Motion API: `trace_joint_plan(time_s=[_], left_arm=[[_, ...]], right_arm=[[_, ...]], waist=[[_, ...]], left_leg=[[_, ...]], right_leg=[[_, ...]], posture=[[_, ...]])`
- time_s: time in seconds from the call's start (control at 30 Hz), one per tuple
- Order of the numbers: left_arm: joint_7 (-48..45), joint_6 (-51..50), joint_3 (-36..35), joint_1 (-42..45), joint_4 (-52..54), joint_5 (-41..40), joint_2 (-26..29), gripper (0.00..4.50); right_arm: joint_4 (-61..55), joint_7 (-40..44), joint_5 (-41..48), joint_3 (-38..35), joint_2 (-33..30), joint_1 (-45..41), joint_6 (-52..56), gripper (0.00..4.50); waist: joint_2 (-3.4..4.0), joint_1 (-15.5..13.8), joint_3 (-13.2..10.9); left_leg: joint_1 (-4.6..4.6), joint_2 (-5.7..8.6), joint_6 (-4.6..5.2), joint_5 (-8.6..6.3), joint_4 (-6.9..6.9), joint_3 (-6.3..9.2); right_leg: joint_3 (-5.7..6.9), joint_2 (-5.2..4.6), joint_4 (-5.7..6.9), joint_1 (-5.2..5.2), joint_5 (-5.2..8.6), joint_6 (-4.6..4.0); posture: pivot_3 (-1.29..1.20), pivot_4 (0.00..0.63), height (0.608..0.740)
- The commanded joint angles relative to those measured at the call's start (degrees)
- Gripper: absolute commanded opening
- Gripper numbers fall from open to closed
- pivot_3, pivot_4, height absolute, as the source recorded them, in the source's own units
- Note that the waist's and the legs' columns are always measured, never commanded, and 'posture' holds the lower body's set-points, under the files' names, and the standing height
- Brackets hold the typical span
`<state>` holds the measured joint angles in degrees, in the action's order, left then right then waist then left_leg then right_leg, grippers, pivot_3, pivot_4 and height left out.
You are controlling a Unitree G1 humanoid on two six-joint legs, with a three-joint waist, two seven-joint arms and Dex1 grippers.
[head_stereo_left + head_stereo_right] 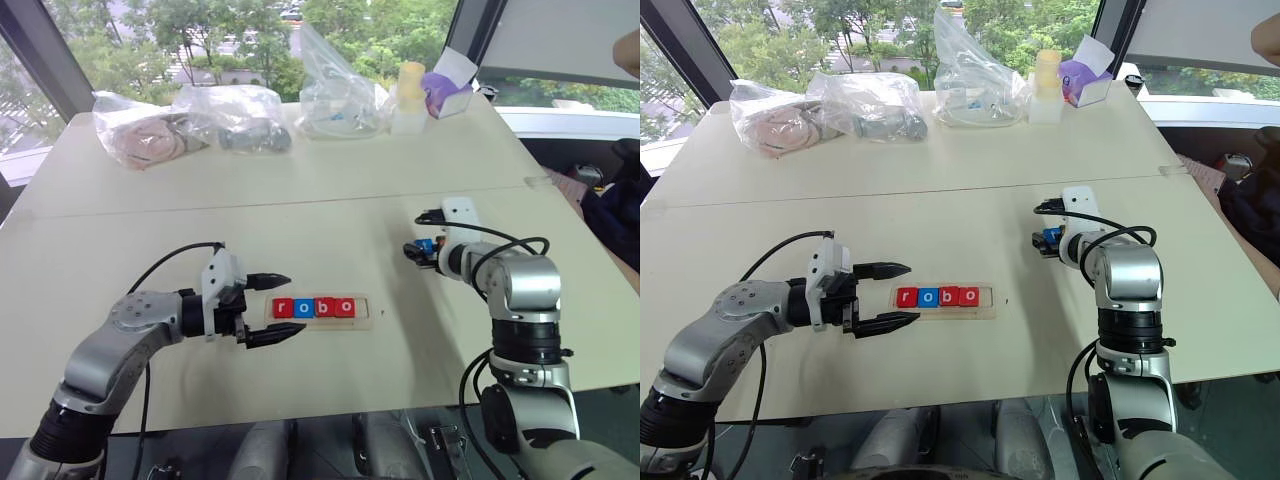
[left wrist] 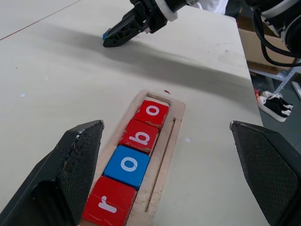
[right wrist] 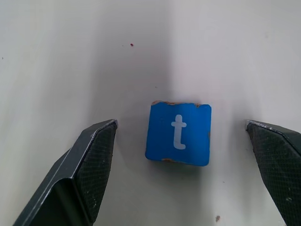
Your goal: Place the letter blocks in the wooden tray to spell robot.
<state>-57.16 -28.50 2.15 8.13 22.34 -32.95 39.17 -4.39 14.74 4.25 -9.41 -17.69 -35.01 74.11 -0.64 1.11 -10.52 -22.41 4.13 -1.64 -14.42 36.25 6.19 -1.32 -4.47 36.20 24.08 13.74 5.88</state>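
This looks like an office or lab room set up for robot trials: a wide pale table [image 1: 330,190] stands by large windows [image 1: 200,30] looking onto trees, with clear plastic bags [image 1: 240,118] of parts and a tissue box [image 1: 447,92] along its far edge.

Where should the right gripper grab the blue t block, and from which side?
Take the blue t block by its two opposite side edges, coming down from above. It lies flat on the table, letter up, apart from the tray, so only its sides offer faces to pinch. The right gripper is open, one finger either side with clearance, so it likely just needs to lower and close.
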Motion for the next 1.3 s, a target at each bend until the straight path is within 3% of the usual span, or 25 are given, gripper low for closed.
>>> trace_joint_plan(time_s=[0.03,0.3,0.53,0.7,0.83,1.07,1.27,1.3], left_arm=[[0.3,0.3,0.1,0.3,0.9,0.2,-0.4,4.5],[0.7,0.3,0.7,0.5,0.9,0.3,-0.9,4.5],[0.9,0.3,1.0,0.7,0.8,0.4,-1.0,4.5],[0.8,0.5,1.2,0.8,0.7,0.6,-1.1,4.5],[0.7,0.5,1.2,0.8,0.7,0.5,-1.0,4.5],[0.2,1.0,1.2,0.1,0.5,0.8,-1.0,4.5],[-0.4,1.2,1.6,0.4,-0.1,1.1,-1.3,4.5],[-0.4,1.2,1.6,0.5,-0.1,1.2,-1.4,4.5]], right_arm=[[-2.6,-0.3,2.0,-0.1,1.4,-0.2,1.8,4.42],[-5.1,-2.1,2.8,-0.6,3.1,0.9,4.1,4.42],[-4.5,-3.4,2.6,-0.3,3.3,0.7,3.4,1.2],[-5.4,-3.2,2.7,0.6,2.3,1.2,4.1,1.14],[-16.5,-2.5,3.8,1.4,-0.3,5.7,14.0,1.14],[-39.4,-1.3,14.6,-0.7,-1.7,22.7,18.4,1.14],[-43.5,-5.4,22.4,-3.3,-1.1,27.3,18.4,1.14],[-43.2,-6.2,23.6,-3.7,-1.3,27.2,18.4,1.64]], waist=[[0.01,0.0,0.0],[0.02,0.0,0.0],[0.02,0.0,0.0],[0.02,0.0,0.0],[0.03,-0.4,0.0],[0.03,-0.4,0.0],[0.03,-0.3,0.0],[0.02,-0.3,0.0]], left_leg=[[0.0,0.0,0.0,0.0,0.0,0.0],[0.0,0.0,0.0,0.0,-0.01,0.0],[0.0,0.0,0.0,0.0,-0.01,0.0],[0.0,0.0,0.0,0.0,-0.01,0.0],[-0.01,0.01,0.0,0.0,-0.03,0.02],[-0.06,0.02,0.05,-0.03,-0.12,0.09],[0.01,-0.03,0.04,-0.02,-0.01,0.07],[0.01,-0.03,0.04,-0.02,0.0,0.08]], right_leg=[[0.0,0.0,0.0,0.0,0.0,0.0],[0.0,0.01,0.0,0.01,0.0,0.0],[0.0,0.01,0.0,0.01,0.0,0.0],[0.0,0.01,0.0,0.01,0.0,0.0],[0.02,-0.01,0.0,0.01,0.0,0.0],[0.08,-0.06,-0.07,0.01,0.02,0.02],[0.07,-0.05,-0.06,-0.06,0.06,-0.04],[0.07,-0.05,-0.06,-0.07,0.08,-0.08]], posture=[[0.0,0.15,0.74],[0.0,0.15,0.74],[0.0,0.15,0.74],[0.0,0.15,0.74],[0.0,0.15,0.74],[0.0,0.15,0.74],[0.0,0.15,0.74],[0.0,0.15,0.74]])
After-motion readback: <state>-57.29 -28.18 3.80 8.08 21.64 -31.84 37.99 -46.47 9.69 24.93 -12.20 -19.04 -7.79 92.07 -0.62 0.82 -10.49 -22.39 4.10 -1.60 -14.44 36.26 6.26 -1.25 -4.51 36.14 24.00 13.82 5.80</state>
